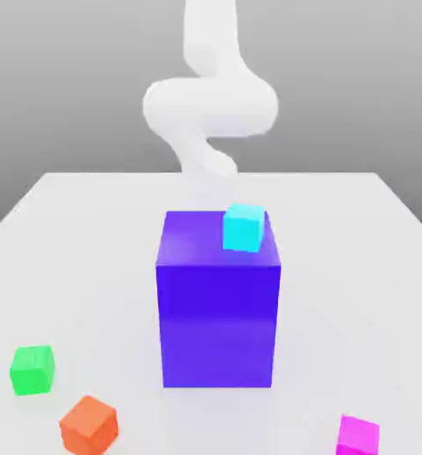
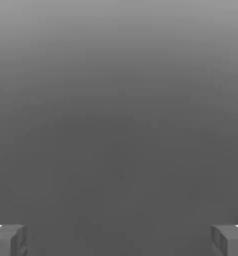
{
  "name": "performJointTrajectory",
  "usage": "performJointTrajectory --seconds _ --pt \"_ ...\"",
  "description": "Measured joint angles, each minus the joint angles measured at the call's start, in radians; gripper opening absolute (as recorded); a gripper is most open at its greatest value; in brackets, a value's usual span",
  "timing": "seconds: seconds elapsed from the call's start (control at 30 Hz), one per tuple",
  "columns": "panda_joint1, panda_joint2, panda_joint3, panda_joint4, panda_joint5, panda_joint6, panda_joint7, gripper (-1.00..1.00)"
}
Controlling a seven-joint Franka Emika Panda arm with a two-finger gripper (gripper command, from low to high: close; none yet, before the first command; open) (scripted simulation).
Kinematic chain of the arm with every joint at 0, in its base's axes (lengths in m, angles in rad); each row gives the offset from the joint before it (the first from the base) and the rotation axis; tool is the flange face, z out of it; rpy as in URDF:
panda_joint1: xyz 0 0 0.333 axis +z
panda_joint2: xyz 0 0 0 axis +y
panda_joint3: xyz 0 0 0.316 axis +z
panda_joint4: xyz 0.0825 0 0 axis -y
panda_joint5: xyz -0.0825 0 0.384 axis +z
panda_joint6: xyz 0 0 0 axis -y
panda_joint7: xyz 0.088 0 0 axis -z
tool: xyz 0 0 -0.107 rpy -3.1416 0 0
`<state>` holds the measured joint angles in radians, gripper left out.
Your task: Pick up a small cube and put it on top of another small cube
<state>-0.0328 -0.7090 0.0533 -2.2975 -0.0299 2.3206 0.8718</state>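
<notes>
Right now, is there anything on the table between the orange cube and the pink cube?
No. In the exterior view the tabletop between the orange cube and the pink cube is bare; the big blue block stands farther back.

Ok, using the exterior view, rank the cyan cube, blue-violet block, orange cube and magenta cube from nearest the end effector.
1. cyan cube, atop the block's right side.
2. blue-violet block, table centre.
3. orange cube and magenta cube, front edge: too close to call.

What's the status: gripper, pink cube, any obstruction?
Gripper open, holding nothing. Small pink cube on the table, untouched. Big blue-violet block mid-table with a cyan cube on top.
</notes>
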Motion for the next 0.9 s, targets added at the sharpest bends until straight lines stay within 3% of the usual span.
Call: performJointTrajectory --seconds 0.47,0.7,0.9 --pt "-0.123 0.514 0.255 0.015 -0.223 0.113 0.441 0.0" --pt "-0.086 0.765 0.286 0.022 -0.318 0.172 0.649 0.0" --pt "-0.042 0.957 0.294 0.022 -0.321 0.239 0.773 0.0"
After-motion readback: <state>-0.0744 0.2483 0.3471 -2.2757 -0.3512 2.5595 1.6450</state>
